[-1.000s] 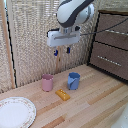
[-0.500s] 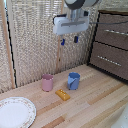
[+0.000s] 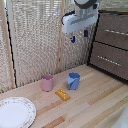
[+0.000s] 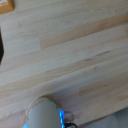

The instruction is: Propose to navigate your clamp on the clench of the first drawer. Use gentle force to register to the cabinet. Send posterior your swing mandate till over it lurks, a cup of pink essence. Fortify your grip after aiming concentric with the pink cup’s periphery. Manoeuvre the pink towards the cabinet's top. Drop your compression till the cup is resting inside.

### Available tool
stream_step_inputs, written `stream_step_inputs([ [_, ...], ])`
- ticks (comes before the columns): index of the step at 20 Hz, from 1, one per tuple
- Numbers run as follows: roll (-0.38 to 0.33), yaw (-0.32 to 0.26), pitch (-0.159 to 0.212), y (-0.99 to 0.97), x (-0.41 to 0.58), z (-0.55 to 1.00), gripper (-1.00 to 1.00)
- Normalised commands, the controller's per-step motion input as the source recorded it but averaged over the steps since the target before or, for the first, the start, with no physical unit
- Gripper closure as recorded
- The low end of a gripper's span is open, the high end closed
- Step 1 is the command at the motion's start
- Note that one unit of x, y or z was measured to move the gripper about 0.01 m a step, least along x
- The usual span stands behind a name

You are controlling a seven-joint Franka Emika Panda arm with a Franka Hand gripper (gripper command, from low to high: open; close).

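Pink cup (image 3: 47, 82) stands clear on the table — the claw (image 3: 79, 36) hangs high, fingers parted, empty.

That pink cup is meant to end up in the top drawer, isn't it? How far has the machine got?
Nothing looks finished. The top drawer looks shut, flush with the one below. The pincer hangs in the air beside the cabinet, holding nothing and touching neither handle. The pink cup stands on the table next to the blue cup. Opening the drawer, grabbing the cup and dropping it in all remain.
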Motion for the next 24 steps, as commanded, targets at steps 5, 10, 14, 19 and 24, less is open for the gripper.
stream_step_inputs([
  [5,-0.375,0.078,-0.068,-0.34,-0.121,-0.01,-1.0],
  [10,-0.375,0.072,-0.099,-0.33,-0.021,-0.02,-1.0],
  [14,-0.375,0.069,-0.103,-0.33,0.0,-0.02,-1.0],
  [19,-0.375,0.051,-0.077,-0.34,0.0,-0.03,-1.0],
  [24,-0.375,0.025,-0.022,-0.35,0.0,-0.04,-1.0],
])
